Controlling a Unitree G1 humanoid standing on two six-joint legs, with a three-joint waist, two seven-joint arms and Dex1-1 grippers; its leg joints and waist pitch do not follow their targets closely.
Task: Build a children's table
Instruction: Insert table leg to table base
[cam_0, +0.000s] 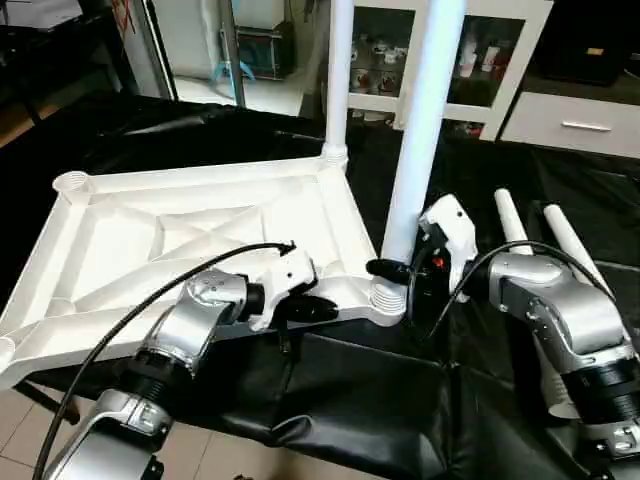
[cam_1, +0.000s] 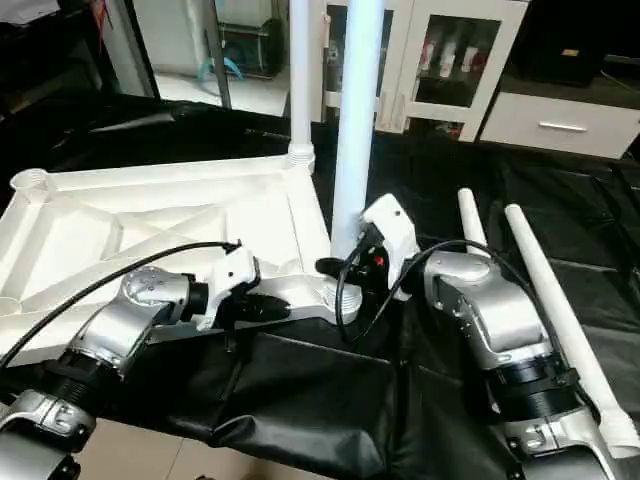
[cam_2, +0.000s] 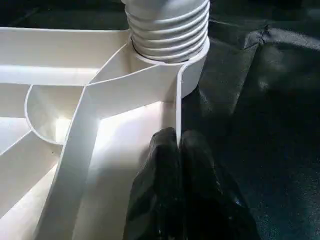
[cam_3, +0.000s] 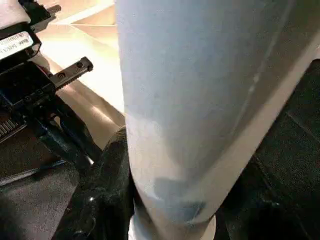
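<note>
Left eye view: left fingers (cam_0: 318, 310) pinch top (cam_0: 120, 240) rim, right fingers (cam_0: 385, 268) clamp leg (cam_0: 420, 130) at its socket (cam_0: 388, 300); likely next, seating it.

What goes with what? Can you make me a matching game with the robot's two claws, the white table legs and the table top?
Things:
1. left gripper
2. right gripper
3. two loose white tube legs
4. white ribbed plastic table top

States:
A. lying flat on the black cover
B. upside down, ribs facing up
C. pinching the table top's thin rim
D. closed around the near standing white leg

Pairs: 1-C, 2-D, 3-A, 4-B
</note>
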